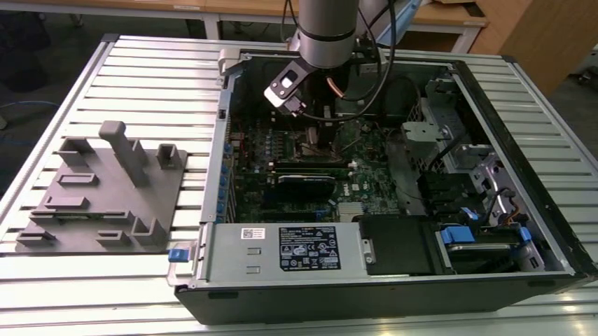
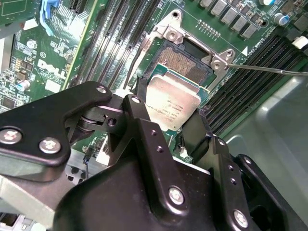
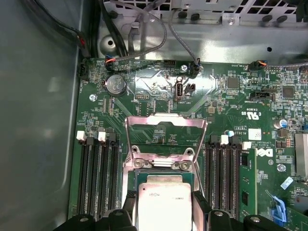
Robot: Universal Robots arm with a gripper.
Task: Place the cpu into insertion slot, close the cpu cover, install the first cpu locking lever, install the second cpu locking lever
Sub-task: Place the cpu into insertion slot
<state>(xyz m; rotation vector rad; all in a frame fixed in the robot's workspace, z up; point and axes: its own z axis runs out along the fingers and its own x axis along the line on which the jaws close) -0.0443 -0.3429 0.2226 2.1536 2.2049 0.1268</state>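
The cpu, a flat square chip with a pale metal top, sits between my gripper's black fingers, which are shut on its two sides. It hangs tilted, partly over the insertion slot, whose pin field lies bare. In the first wrist view the cpu is in my gripper just before the cpu cover, a metal frame that stands swung up and open. A thin lever rod sticks out from the slot's corner. In the exterior view the arm reaches down into the computer case.
Long black memory slots flank the socket on both sides. Case walls, cables and a power supply surround the board. A grey fixture block stands on the slatted table at the exterior view's left.
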